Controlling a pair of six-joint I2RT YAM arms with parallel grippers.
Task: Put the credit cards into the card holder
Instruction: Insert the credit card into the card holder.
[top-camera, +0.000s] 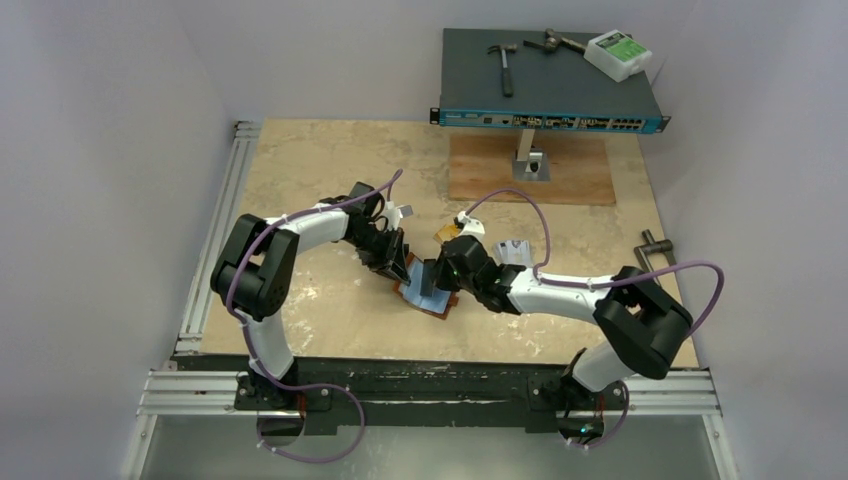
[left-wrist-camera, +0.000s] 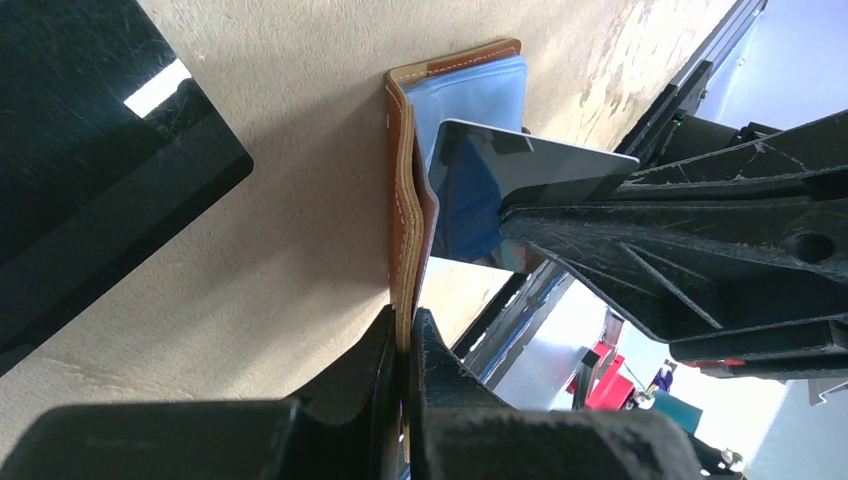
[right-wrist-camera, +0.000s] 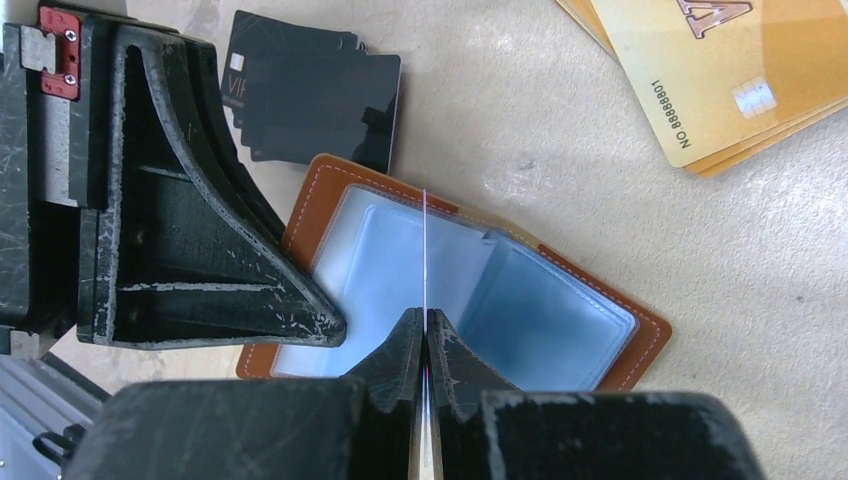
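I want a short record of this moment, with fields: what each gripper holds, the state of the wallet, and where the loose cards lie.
left gripper: shut on the brown edge of the wallet
right gripper: shut on one card, held on edge over the blue pockets
wallet: open, blue inside facing up
black cards: stacked on the table, close to one wallet corner
gold cards: stacked on the table, apart from the wallet

The card holder (top-camera: 425, 293) lay open near the middle of the worktop (top-camera: 300, 180). The left gripper (left-wrist-camera: 405, 345) pinched its left flap. The right gripper (right-wrist-camera: 425, 335) held one card (right-wrist-camera: 426, 250) on edge over its inside. One stack of cards (right-wrist-camera: 310, 95) lay just behind its left side, and a second stack (right-wrist-camera: 720, 70) lay behind to the right.
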